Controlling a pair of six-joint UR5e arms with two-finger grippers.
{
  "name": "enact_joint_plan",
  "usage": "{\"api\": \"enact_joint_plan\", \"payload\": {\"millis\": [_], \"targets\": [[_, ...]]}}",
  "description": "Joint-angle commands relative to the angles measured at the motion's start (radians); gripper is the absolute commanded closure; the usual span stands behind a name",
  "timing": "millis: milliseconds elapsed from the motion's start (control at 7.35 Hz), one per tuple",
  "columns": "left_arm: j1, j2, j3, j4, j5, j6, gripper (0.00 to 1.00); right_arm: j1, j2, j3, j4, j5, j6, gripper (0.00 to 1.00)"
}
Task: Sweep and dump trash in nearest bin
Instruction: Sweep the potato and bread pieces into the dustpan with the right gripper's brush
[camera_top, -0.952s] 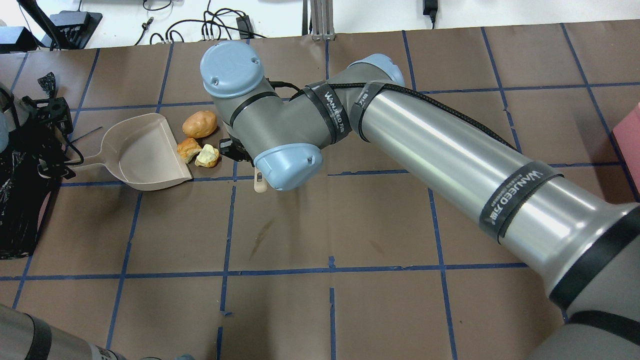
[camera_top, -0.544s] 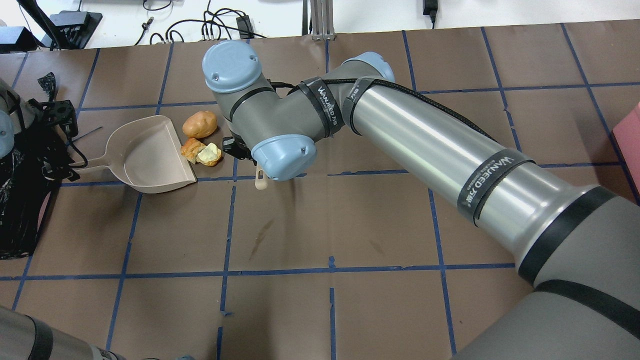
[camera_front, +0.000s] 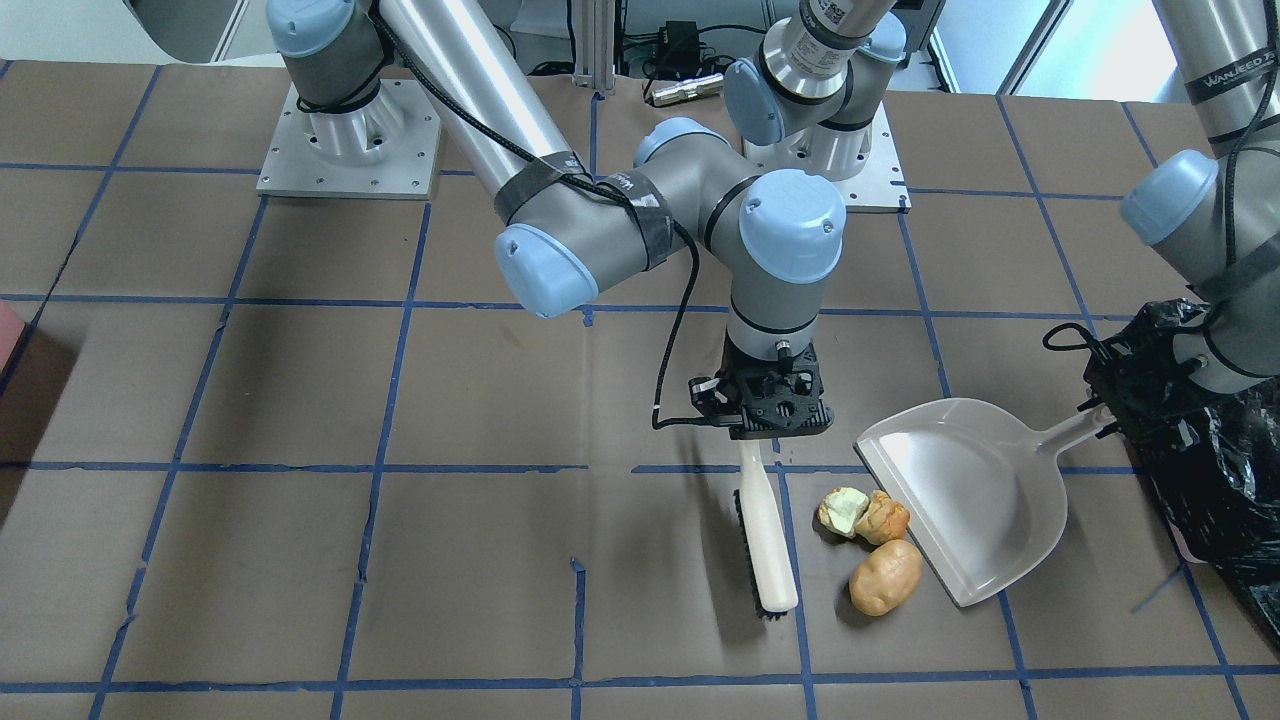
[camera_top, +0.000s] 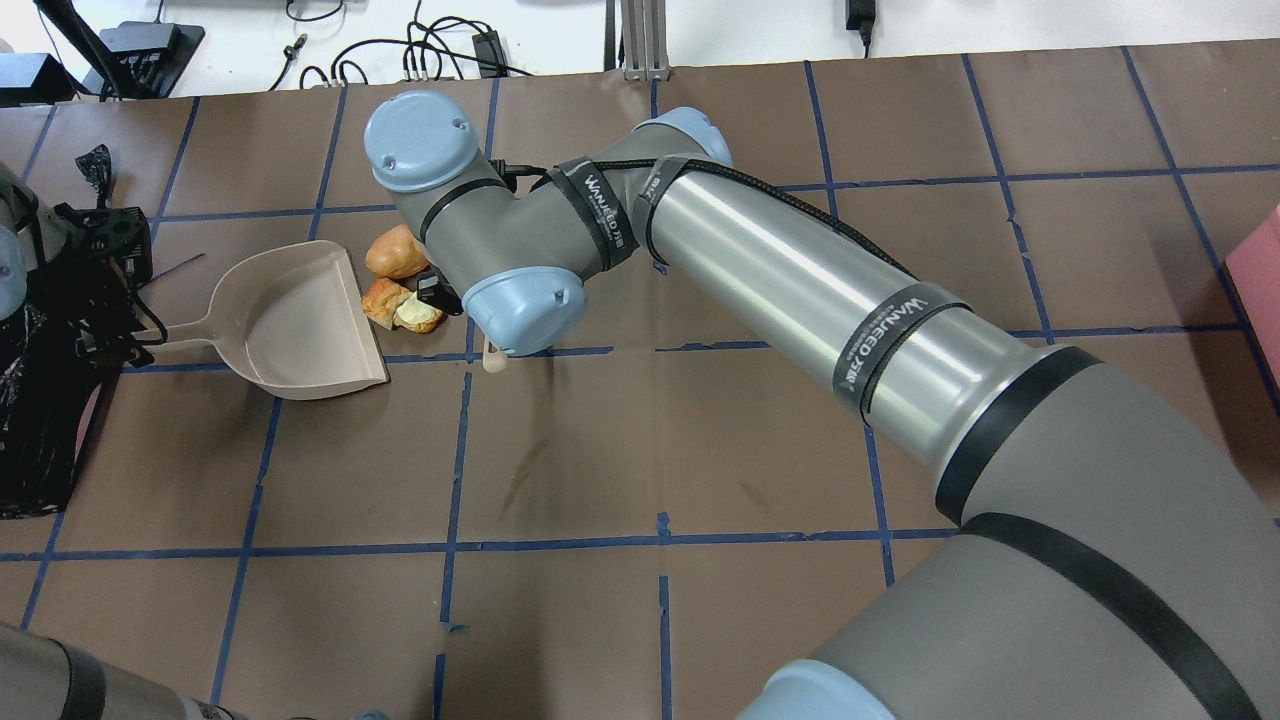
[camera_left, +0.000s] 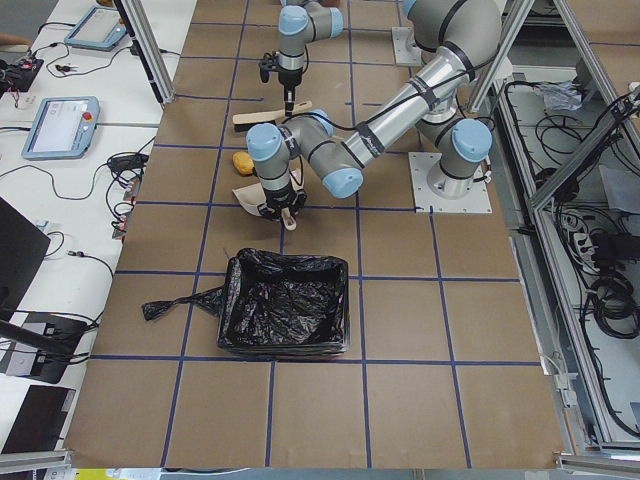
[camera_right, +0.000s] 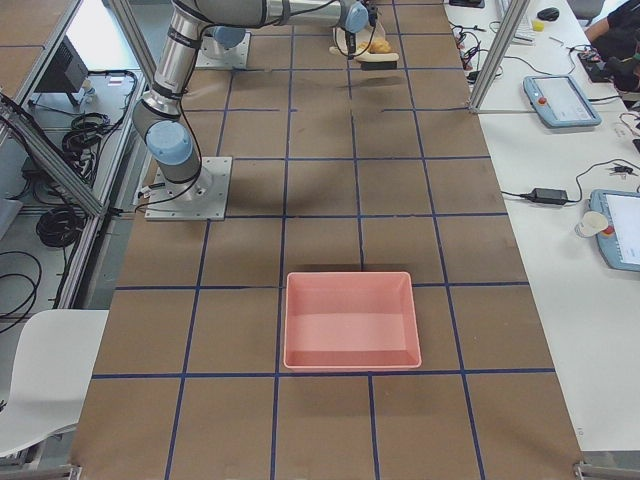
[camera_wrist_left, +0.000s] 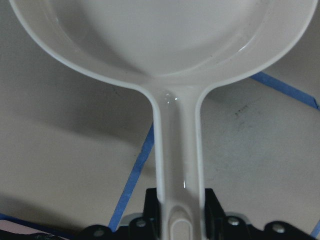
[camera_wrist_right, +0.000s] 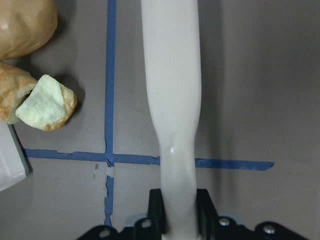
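Pinching brush (camera_wrist_right: 172, 100) handle tight with right gripper (camera_wrist_right: 177, 200). Just beside brush, clear of those fingers: pale chunk (camera_wrist_right: 42, 107), orange-brown chunk (camera_wrist_right: 10, 95), tan lump (camera_wrist_right: 22, 22), bunched at dustpan (camera_front: 960, 500) lip. Farther on, clamping dustpan handle with left gripper (camera_wrist_left: 180, 200), next to black-bagged bin (camera_front: 1220, 480).

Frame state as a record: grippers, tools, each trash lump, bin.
left gripper: shut on dustpan handle
right gripper: shut on brush handle
dustpan: empty, lip facing the lumps
potato lump: on table, outside lip
orange-brown chunk: at lip, not inside
yellow-green chunk: touching orange-brown chunk, brush side
brush: beside lumps, opposite dustpan
bin: black-lined, next to left gripper
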Motion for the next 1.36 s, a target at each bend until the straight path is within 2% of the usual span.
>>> {"api": "enact_joint_plan", "payload": {"millis": [0, 408, 1224], "targets": [[0.000, 0.003, -0.003, 0.000, 0.020, 0.016, 0.97, 0.041, 0.043, -0.054, -0.001, -0.009, 0.009, 0.92], [-0.003, -0.004, -0.013, 0.001, 0.019, 0.005, 0.97, 0.050, 0.102, -0.131, -0.002, -0.029, -0.061, 0.92], [-0.008, -0.019, -0.020, 0.004, 0.019, -0.003, 0.97, -0.003, 0.131, -0.151, -0.037, -0.021, -0.149, 0.91]]}}
